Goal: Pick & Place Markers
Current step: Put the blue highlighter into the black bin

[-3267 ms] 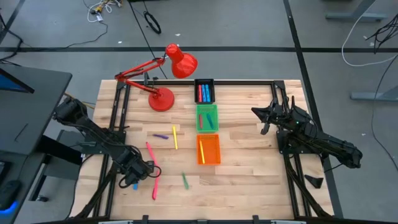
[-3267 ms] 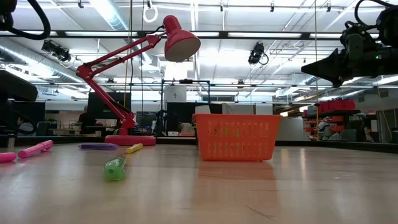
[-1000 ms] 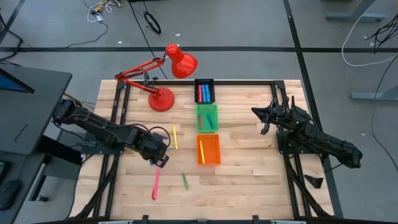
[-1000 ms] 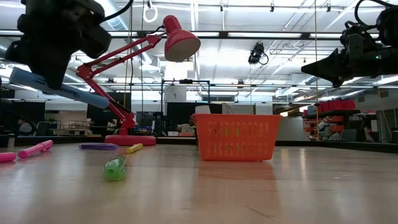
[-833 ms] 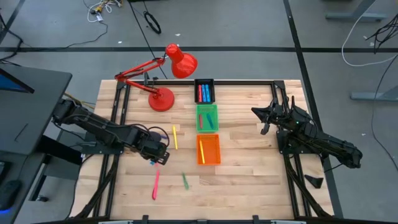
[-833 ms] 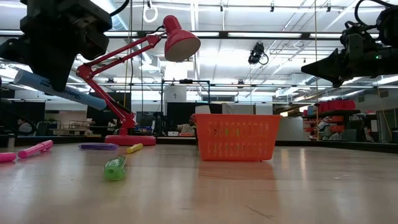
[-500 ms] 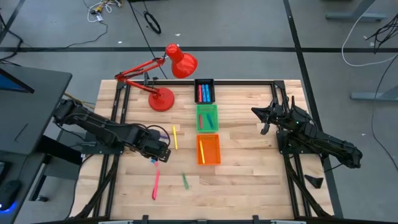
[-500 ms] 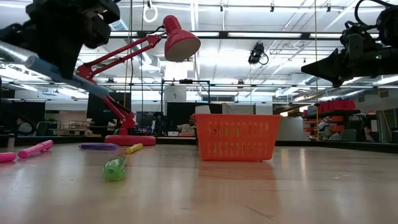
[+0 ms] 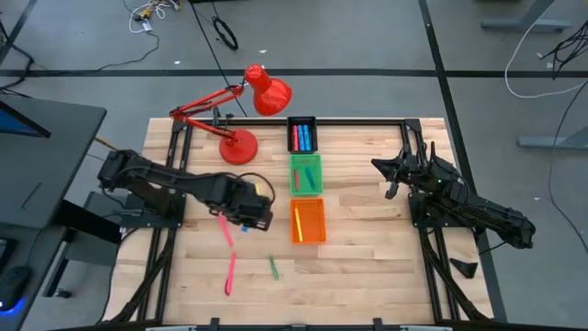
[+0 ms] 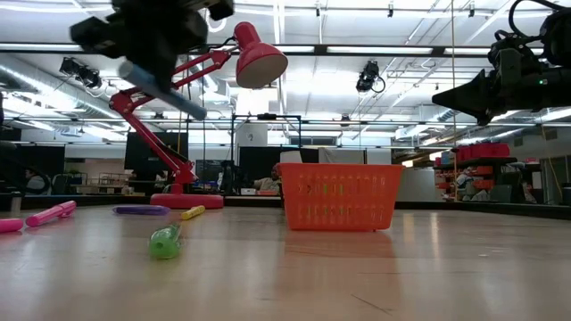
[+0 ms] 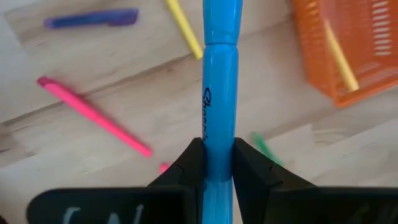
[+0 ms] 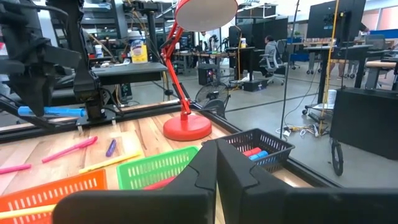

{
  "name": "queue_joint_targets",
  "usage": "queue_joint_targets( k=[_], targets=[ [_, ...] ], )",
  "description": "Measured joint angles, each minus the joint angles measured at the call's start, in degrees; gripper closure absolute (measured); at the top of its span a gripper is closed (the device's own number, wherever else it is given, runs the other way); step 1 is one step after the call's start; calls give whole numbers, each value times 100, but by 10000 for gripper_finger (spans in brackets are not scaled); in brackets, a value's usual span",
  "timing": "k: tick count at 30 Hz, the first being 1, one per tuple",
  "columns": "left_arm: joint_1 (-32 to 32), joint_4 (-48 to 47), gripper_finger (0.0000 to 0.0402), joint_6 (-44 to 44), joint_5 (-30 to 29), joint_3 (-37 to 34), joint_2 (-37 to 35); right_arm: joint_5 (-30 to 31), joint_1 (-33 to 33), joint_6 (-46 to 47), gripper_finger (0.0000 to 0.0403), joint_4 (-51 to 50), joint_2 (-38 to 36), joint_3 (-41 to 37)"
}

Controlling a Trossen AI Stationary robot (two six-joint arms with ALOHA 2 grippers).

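I see my left end effector raised above the counter, just left of the orange tray, and it is pinching a blue marker. In the left wrist view its fingers press against both sides of the marker's barrel, with most of its length sticking out past the tips. From the low view the blue marker hangs tilted, well above the wood.

The rest of the loose markers lie on the counter to the left of the trays. A pink marker lies just below the left end effector, and a second pink marker sits nearer the front edge. A green marker lies beside that one, toward the orange tray. In the left wrist view I also pick out a purple marker and a yellow marker on the wood.

The trays run in a line down the middle: a black tray holding red and blue markers, a green tray, then the orange tray with a yellow marker inside. A red desk lamp stands at the back left.

My right end effector waits in the air over the right side of the counter, its fingers pressed together with nothing between them.
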Motion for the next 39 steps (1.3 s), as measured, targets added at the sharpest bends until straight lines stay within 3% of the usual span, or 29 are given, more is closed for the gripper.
queue_joint_targets(
  k=[15, 21, 39],
  targets=[
    [1465, -582, 342, 1178, 264, 2033, 1417, -1, 0, 2, 392, 0, 0, 0],
    [1974, -575, 342, 1249, 229, 2644, 1976, 0, -2, 1, 392, 0, -1, 0],
    [2965, -651, 342, 2154, 156, 4702, 3748, 0, 0, 0, 392, 0, 0, 0]
  ],
)
